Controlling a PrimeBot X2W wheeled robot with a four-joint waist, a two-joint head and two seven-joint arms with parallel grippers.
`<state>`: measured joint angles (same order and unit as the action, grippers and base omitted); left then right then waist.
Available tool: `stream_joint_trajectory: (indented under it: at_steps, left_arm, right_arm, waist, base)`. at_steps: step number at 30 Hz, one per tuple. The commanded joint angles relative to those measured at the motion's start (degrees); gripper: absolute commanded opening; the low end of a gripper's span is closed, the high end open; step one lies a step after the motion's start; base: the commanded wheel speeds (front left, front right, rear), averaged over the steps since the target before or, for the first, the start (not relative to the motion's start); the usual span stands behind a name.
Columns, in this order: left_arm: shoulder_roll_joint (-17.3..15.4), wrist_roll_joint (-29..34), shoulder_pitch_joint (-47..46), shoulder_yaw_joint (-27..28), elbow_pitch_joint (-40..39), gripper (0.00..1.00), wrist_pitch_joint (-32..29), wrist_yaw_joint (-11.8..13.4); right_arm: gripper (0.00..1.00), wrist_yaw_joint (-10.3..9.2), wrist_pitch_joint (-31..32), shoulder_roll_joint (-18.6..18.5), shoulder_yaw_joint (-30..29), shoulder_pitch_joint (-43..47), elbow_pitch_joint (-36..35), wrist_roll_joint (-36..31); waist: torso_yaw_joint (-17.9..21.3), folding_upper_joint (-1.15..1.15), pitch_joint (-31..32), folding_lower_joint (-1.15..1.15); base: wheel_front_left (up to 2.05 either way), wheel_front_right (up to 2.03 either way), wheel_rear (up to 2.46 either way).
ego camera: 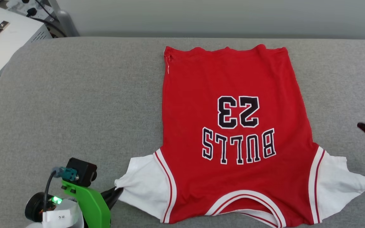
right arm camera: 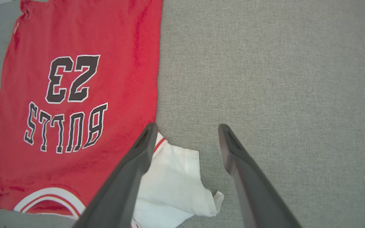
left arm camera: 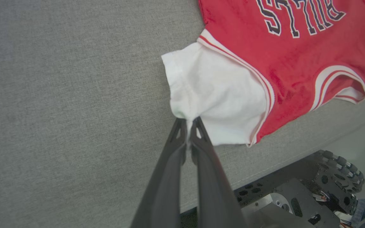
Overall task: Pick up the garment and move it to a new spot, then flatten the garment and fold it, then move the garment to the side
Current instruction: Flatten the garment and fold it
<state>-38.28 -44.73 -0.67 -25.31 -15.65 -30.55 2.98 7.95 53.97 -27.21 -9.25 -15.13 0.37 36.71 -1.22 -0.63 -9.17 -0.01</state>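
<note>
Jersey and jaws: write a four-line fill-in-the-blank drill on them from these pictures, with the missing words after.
1. On the jersey, the left gripper has its jaws shut on a white ____.
2. The right gripper has its jaws ____.
3. The number printed on the jersey is ____.
4. The jersey lies flat on a surface coloured ____.
Missing words: sleeve; open; 23; grey.
</note>
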Motion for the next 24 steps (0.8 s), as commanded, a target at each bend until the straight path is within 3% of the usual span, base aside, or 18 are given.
stream_joint_trajectory:
  at_steps: [1,6,12,24]
  left_arm:
    - [-0.8,0.6,0.1,-0.1,-1.5,0.00,-0.7,0.5]
    - [-2.0,2.1,-0.5,-0.8,-8.1,0.00,-2.7,1.4]
    - [-2.6,4.4,-2.5,-1.3,-13.0,0.00,-3.3,1.3]
    - [-0.7,6.4,-6.2,-3.3,-16.4,0.00,-2.4,-0.1]
  right_arm:
    - [1.00,-0.46,1.1,0.3,0.0,-2.4,-1.1,-0.7]
    - [1.00,-0.46,5.9,0.8,1.4,-12.0,-2.1,-3.5]
    - [1.00,-0.46,12.4,1.5,1.0,-24.6,2.9,-8.4]
    - [1.00,-0.46,13.9,-1.6,1.9,-42.5,15.1,-18.1]
  waist:
    - [-2.5,0.63,-4.2,0.01]
    - [-5.0,0.63,-10.1,0.01]
    - [-9.0,0.63,-17.2,0.01]
    - [-15.8,0.63,-26.5,0.01]
  base:
    - [0.00,0.00,0.00]
    - [0.00,0.00,0.00]
    - [0.00,0.00,0.00]
    - [0.00,0.00,0.00]
